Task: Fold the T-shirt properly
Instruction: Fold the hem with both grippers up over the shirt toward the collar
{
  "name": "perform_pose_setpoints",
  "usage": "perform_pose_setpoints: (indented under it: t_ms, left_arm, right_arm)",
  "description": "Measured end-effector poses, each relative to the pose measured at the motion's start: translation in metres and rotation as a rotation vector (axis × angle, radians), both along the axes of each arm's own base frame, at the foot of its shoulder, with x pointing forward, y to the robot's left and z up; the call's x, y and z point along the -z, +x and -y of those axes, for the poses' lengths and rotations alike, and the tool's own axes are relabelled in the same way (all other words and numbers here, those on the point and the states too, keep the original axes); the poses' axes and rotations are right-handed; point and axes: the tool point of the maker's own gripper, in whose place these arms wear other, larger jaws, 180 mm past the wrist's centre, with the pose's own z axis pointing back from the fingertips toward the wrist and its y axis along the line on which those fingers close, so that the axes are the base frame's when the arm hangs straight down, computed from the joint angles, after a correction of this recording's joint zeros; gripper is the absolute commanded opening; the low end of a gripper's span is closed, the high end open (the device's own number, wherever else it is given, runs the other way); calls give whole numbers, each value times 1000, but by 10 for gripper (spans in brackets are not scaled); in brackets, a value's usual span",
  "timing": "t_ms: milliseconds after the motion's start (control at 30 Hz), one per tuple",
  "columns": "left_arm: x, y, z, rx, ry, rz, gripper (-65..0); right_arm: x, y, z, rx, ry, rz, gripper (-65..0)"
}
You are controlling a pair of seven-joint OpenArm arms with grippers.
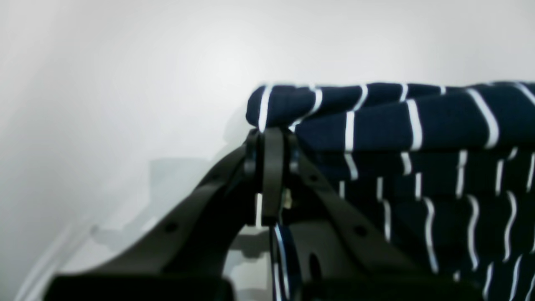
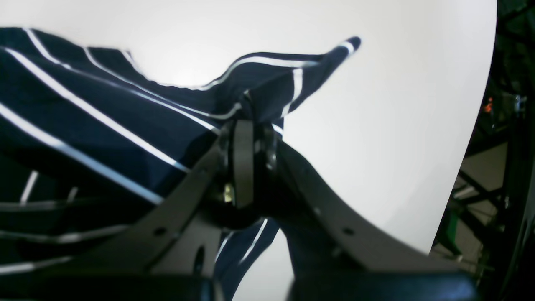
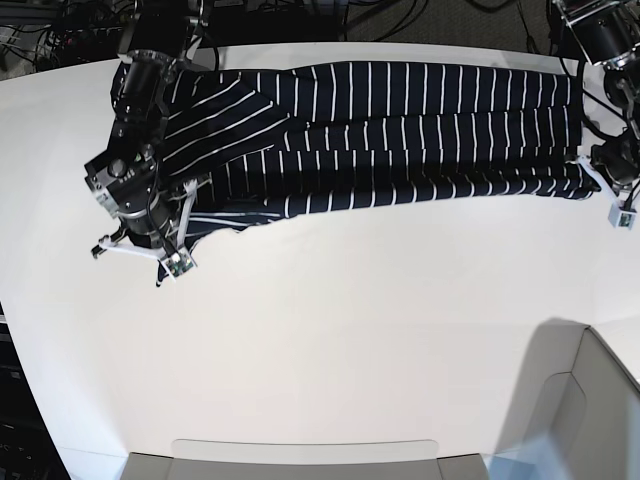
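Note:
The dark navy T-shirt (image 3: 400, 130) with thin white stripes lies stretched across the far part of the white table (image 3: 330, 340), folded lengthwise. My left gripper (image 1: 271, 138) is shut on the folded edge of the T-shirt (image 1: 397, 121) at the base view's right end (image 3: 598, 170). My right gripper (image 2: 246, 121) is shut on a bunched corner of the T-shirt (image 2: 125, 108), lifted a little, at the base view's left (image 3: 185, 205). That arm covers part of the sleeve area.
The table's curved edge (image 2: 480, 125) runs down the right of the right wrist view, with dark frame parts beyond. A grey bin (image 3: 575, 410) stands at the near right corner. Cables lie behind the table's far edge.

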Motion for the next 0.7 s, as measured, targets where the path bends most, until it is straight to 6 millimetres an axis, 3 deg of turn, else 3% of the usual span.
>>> perform_pose_setpoints:
  t_ms: [233, 433, 700]
  left_arm:
    - [3, -22, 6, 12, 24, -22, -650]
    - [-15, -44, -2, -29, 75, -24, -650]
    - [-5, -63, 10, -26, 62, -58, -650]
  right_arm:
    - [10, -32, 2, 3, -19, -34, -650]
    - [5, -48, 3, 0, -31, -26, -650]
    - [35, -89, 10, -6, -59, -145, -650]
